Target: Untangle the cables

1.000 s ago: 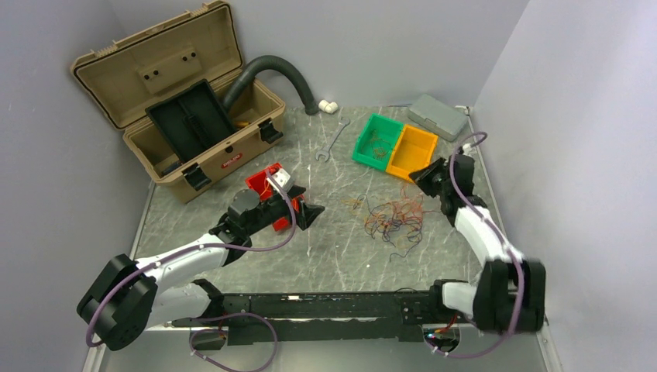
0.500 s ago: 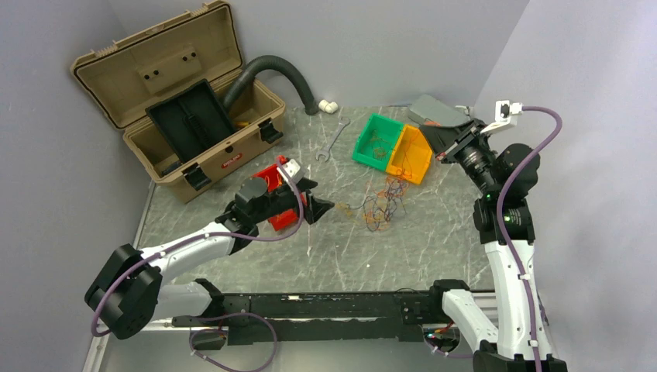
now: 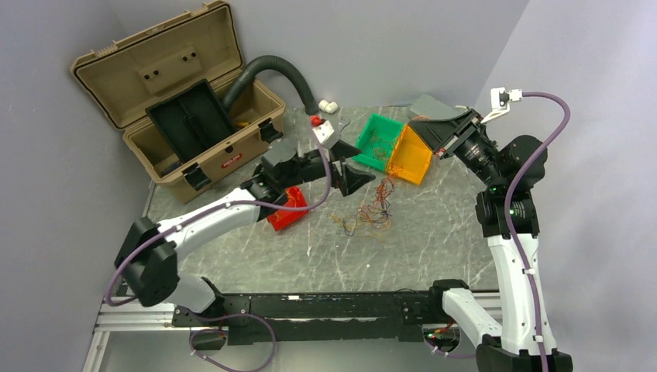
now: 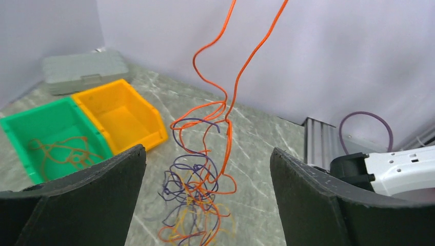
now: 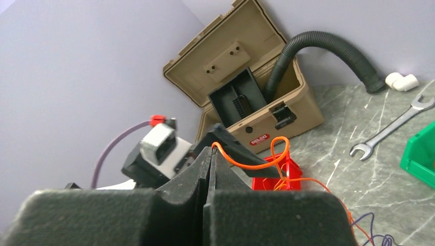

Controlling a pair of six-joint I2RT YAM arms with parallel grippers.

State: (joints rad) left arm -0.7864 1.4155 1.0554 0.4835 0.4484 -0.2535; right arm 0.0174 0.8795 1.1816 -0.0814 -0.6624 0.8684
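Your right hand (image 5: 210, 154) has risen off the desk (image 3: 434, 232), pinched shut on an orange strand (image 5: 256, 164). So the cables (image 3: 373, 208) now hang drawn out, long axis steeply up toward that hand, the knot low over the desk's middle. Your left hand (image 3: 352, 169), wide open and empty, has closed in beside them, well placed to strip strands.

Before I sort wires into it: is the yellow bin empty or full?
Empty: the yellow bin shows only bare floor, left wrist view.

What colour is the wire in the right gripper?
Orange: the wire, clamped in the right gripper, shows best in the right wrist view.
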